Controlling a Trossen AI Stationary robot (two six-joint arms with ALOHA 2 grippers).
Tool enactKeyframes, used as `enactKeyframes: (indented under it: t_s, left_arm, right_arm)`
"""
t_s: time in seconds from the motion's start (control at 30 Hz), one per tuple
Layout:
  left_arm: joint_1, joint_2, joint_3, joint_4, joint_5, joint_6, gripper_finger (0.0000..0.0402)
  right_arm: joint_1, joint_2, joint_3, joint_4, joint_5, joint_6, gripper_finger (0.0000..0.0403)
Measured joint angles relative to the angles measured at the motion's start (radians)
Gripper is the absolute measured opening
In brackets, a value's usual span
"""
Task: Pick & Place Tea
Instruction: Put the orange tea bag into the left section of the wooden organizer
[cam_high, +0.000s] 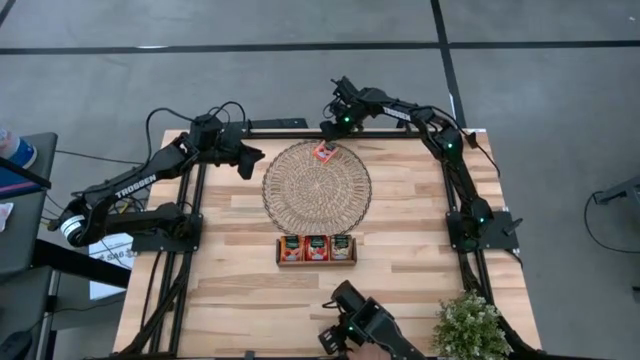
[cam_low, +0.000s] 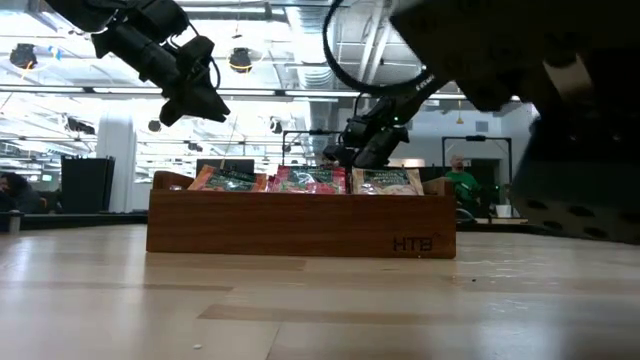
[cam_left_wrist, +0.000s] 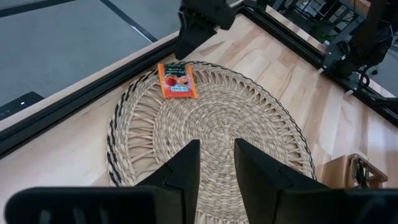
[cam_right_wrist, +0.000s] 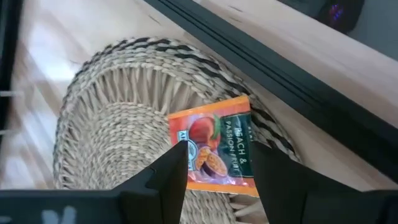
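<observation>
One orange tea sachet (cam_right_wrist: 214, 149) lies flat on the round woven mat (cam_high: 316, 187), at the mat's far edge, next to the dark frame rail (cam_right_wrist: 280, 74) bordering the surface (cam_high: 240, 290). The right gripper (cam_right_wrist: 214, 177) hangs just above it, its fingers (cam_right_wrist: 171, 171) spread to either side of the sachet, not pinching it. More sachets (cam_high: 316, 247) stand in the three-compartment wooden tray (cam_high: 316, 262), just beside the mat's near edge. The left gripper (cam_left_wrist: 216, 165) hovers by the mat's left side, its fingers (cam_left_wrist: 183, 168) slightly apart and holding nothing. A potted plant (cam_high: 470, 325) stands well apart from the mat, at the surface's near right corner.
</observation>
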Motion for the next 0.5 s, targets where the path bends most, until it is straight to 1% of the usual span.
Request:
enactKeyframes:
  t_s: [0.07, 0.2, 0.37, 0.5]
  left_arm:
    - [0.000, 0.000, 0.000, 0.004, 0.000, 0.000, 0.0090]
    - [0.000, 0.000, 0.000, 0.012, 0.000, 0.000, 0.0090]
    - [0.000, 0.000, 0.000, 0.013, 0.000, 0.000, 0.0090]
    - [0.000, 0.000, 0.000, 0.013, 0.000, -0.001, 0.0090]
  right_arm:
    - [0.000, 0.004, 0.000, -0.005, 0.014, 0.023, 0.0163]
    - [-0.006, 0.015, -0.002, -0.028, -0.008, 0.117, 0.0163]
    - [0.007, 0.015, 0.000, -0.044, -0.022, 0.123, 0.0163]
    - [0.034, 0.015, 0.008, -0.031, -0.091, 0.132, 0.0163]
